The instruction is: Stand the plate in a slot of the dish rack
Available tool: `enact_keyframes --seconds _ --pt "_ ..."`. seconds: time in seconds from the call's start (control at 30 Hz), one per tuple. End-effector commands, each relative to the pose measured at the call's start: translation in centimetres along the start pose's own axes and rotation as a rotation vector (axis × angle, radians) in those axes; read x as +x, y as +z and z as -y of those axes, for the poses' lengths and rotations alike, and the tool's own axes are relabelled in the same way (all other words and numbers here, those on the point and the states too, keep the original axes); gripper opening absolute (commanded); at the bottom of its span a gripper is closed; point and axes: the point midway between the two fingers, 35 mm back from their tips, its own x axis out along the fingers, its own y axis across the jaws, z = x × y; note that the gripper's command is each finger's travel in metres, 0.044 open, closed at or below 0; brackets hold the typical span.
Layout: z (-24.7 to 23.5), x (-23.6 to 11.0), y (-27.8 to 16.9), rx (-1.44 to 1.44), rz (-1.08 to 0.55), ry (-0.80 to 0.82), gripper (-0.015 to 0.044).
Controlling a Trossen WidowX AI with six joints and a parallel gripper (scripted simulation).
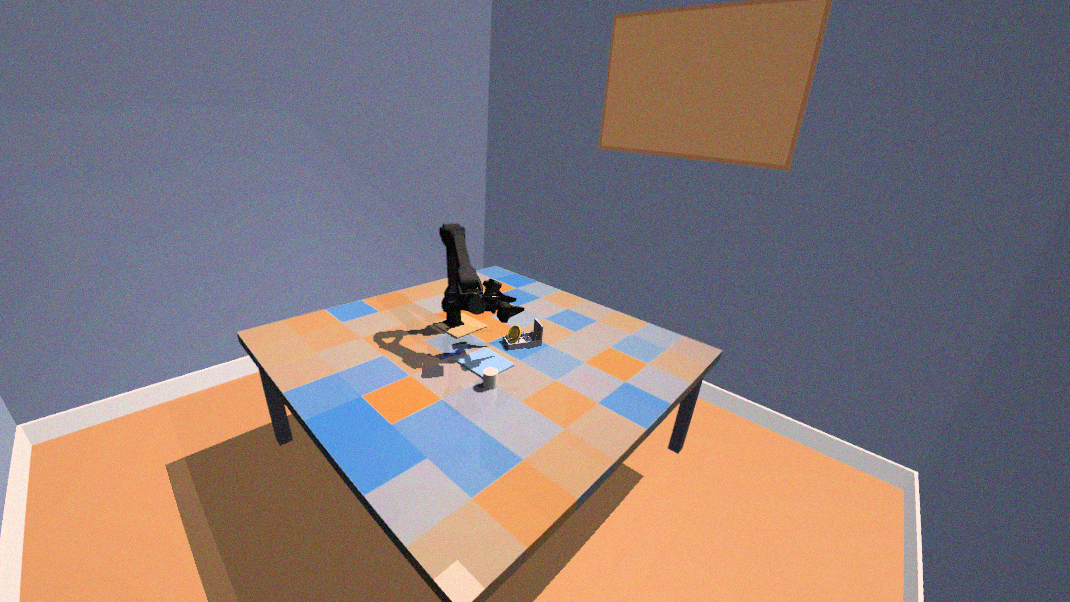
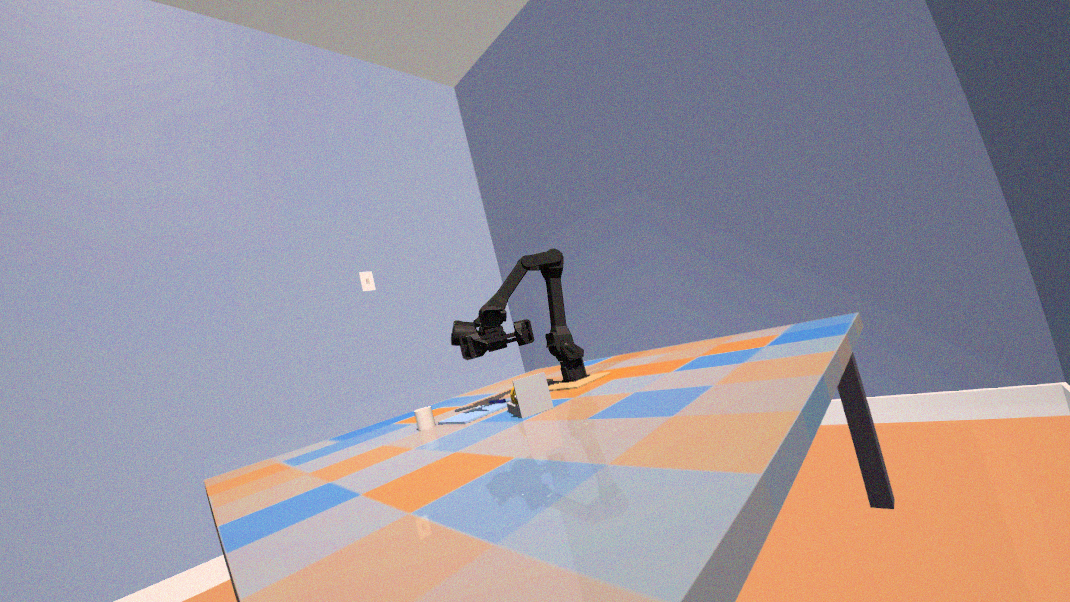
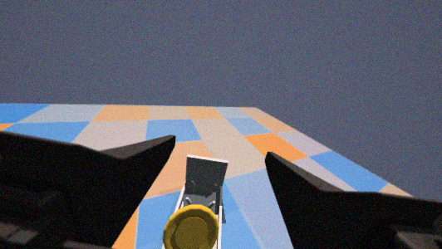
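Note:
The yellow plate [image 1: 514,333] [image 3: 191,227] stands upright in the grey dish rack [image 1: 537,330] [image 2: 532,394] [image 3: 206,171], between its rails, at the end nearest the arm. In the exterior view only a sliver of it shows behind the rack's end wall. My gripper [image 1: 516,307] [image 2: 465,346] [image 3: 221,148] is open and empty. It hangs above and behind the rack, clear of the plate, with both fingers spread wide in the wrist view.
A white cup [image 1: 490,378] [image 2: 424,417] stands in front of the rack. A light blue mat [image 1: 493,362] with dark utensils [image 1: 454,351] lies left of the rack. The arm's base stands on a wooden pad [image 1: 465,327] behind them.

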Motion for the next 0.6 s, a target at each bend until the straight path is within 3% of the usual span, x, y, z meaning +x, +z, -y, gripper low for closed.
enact_keyframes --seconds 0.0,0.57 --pt "0.5 -0.3 0.4 0.038 -0.059 -0.023 0.04" --pt "2.7 -4.4 2.4 0.356 -0.494 -0.244 0.04"
